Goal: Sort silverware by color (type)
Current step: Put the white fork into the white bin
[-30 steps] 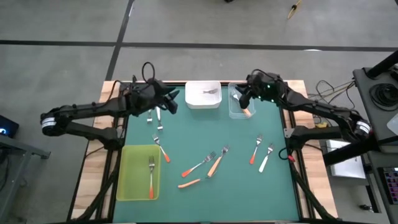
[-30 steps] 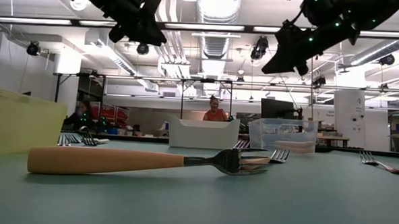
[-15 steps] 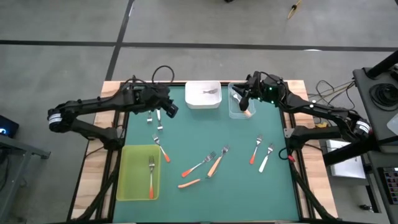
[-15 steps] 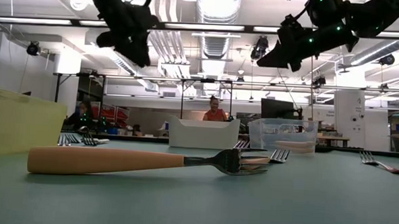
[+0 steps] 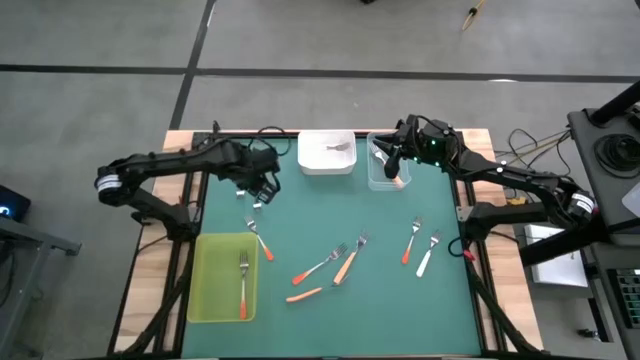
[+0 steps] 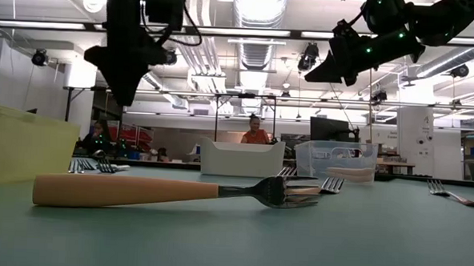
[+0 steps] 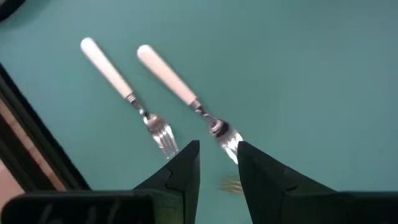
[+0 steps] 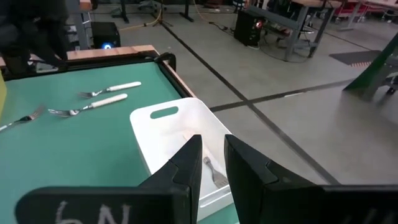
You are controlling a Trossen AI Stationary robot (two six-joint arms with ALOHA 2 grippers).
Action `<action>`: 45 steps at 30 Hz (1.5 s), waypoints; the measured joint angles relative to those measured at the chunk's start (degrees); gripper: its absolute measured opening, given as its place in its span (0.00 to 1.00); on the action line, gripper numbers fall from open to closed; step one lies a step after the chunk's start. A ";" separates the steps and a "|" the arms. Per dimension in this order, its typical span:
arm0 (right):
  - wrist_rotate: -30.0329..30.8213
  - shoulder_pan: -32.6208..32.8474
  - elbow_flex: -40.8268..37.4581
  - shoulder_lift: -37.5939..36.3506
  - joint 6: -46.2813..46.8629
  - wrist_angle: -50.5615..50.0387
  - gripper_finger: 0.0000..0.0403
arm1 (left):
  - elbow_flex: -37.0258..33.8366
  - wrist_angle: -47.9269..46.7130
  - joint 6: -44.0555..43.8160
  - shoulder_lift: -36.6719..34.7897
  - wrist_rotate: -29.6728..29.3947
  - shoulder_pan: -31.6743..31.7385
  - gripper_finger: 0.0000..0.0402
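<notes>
Silverware sorting continues: left gripper [image 7: 216, 163] just swung down over two white forks [image 7: 180, 88], jaws slightly apart, empty.

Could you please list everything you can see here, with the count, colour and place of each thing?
yellow-green tray: one, front left; one red-orange fork inside.
white tray: one, far edge, middle; holds one fork.
clear tray: one, right of the white tray; light orange forks inside, count unclear.
white-handled forks: three loose; two under the left gripper, one at the right.
orange-handled forks: five loose, red-orange or light orange; middle and right of the mat.
person: one, red top, in the room behind.
left gripper: open, above the white pair.
right gripper: open, over the clear tray.
</notes>
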 joint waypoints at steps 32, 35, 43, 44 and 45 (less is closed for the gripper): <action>0.04 0.00 0.00 1.07 -1.77 -0.03 0.15 | -9.03 10.46 -5.05 1.53 2.03 7.43 0.19; 0.04 0.00 0.00 1.07 -2.23 -0.02 0.15 | -9.08 12.33 -5.54 1.56 1.28 7.66 0.19; 0.04 -0.01 0.00 1.05 -2.33 -0.13 0.15 | -9.09 13.96 -5.83 3.64 0.57 7.64 0.27; 0.04 0.00 0.00 1.05 -2.45 -0.15 0.15 | -9.08 14.03 -5.82 4.27 0.52 7.64 0.29; 0.06 0.00 0.00 1.03 -2.77 -0.15 0.15 | -9.08 14.12 -5.81 5.01 0.45 7.70 0.32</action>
